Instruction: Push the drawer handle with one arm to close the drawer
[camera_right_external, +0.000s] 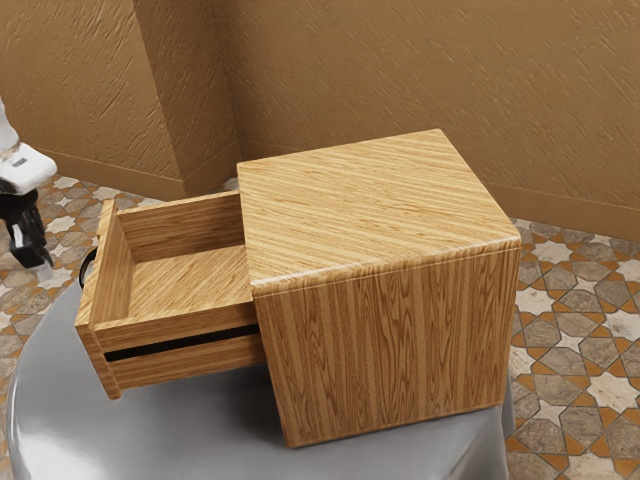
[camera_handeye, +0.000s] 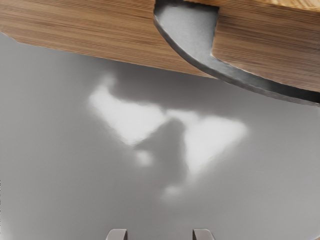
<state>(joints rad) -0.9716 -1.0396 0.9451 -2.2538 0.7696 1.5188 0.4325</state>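
– Where's the drawer (camera_right_external: 101, 310)?

– Pulled well out of the cabinet (camera_right_external: 390, 350), toward the exterior view's left. It's a deep, squared box of honey-coloured wood, with a flat front panel and 1 black groove (camera_right_external: 180, 343) running along its side.

– And the handle (camera_right_external: 88, 268)?

– On the outer face of that front. It's a dark curved bar, bowed outward. The wrist view has it close up: a broad, smooth grey end tapering into a slim arc, set against streaky brown grain.

– Is the claw on it?

– No. The claw (camera_right_external: 38, 268) hangs just beside the handle, out past the drawer front, with space between them. Its 2 fingertips stand wide apart in the wrist view, nothing gripped.

– What's the arm like there?

– The arm (camera_right_external: 27, 168) comes in at the exterior view's left edge, glossy white and rounded, with the black claw pointing down.

– Tell me about the cabinet.

– Boxy, with slightly softened edges. The grain slants across its top and runs in wavy upright lines down the near side.

– What does it stand on?

– A grey tabletop (camera_right_external: 190, 430), smooth and shiny, with a curved rim. Pale reflections spread over it in the wrist view.

– And behind?

– A rough, tan wall (camera_right_external: 350, 75), ridged like trowelled plaster, above a floor (camera_right_external: 575, 345) of star-patterned stone tiles.
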